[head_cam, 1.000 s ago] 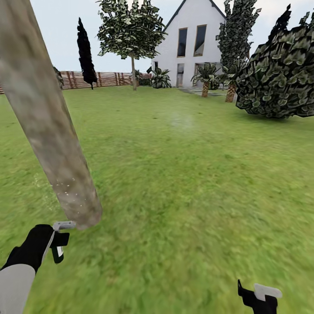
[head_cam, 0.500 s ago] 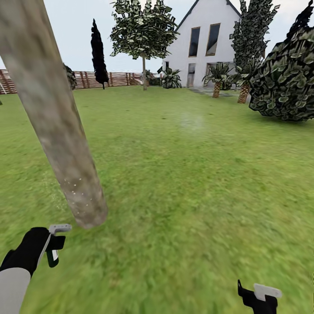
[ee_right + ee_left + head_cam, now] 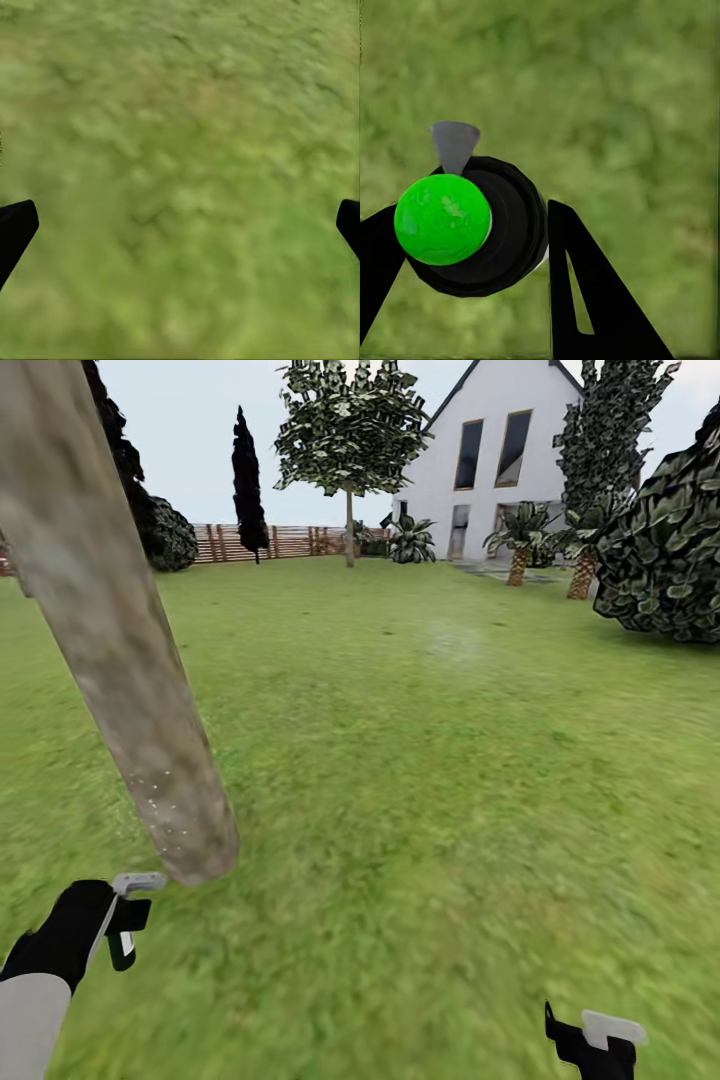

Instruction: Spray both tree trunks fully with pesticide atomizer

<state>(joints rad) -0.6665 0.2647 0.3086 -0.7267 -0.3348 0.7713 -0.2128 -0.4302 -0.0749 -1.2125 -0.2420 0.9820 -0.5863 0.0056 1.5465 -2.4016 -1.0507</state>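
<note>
Since my left end effector [image 3: 472,247] is clamped on the pesticide atomizer [image 3: 472,225] right by the tree trunk [image 3: 120,650], I'd aim the nozzle square at the bark and sweep upward. Right end effector [image 3: 180,225] hangs wide open over the grass [image 3: 450,780].

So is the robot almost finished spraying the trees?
Not yet. Done: the atomizer is off the grass, held between the left gripper fingers. In hand: it sits beside the near tree trunk, whose base carries only a few pale specks. Left: covering that trunk fully, then a second tree. The right gripper is open over grass.
</note>
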